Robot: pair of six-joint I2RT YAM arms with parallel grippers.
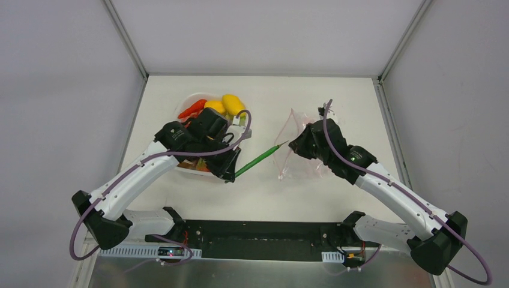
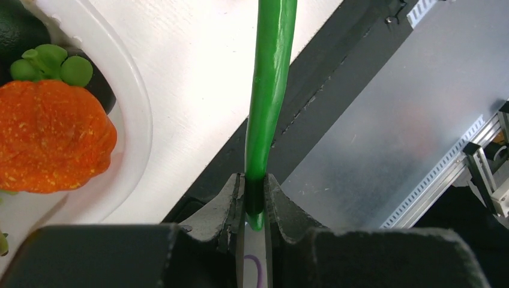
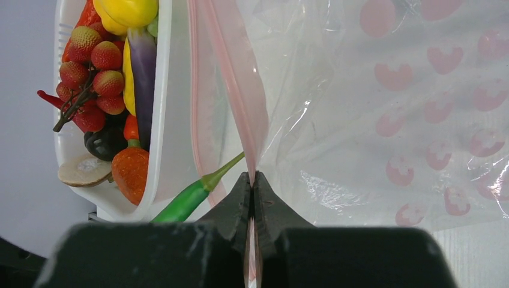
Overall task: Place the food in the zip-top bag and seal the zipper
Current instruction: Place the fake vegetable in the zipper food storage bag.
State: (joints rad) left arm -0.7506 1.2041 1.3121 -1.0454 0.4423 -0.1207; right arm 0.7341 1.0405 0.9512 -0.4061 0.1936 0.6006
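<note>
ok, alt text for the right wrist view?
The right gripper is shut on the pink zipper strip of a clear crinkly plastic bag printed with pink shapes. A long green toy chili pepper points stem-first toward the bag's mouth from lower left, beside a white plastic tub of glossy toy fruits and vegetables.

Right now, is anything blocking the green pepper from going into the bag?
No, nothing visible. The left pincer holds the green pepper, its tip at the mouth of the bag, which the right pincer holds open by the pink zipper.
</note>
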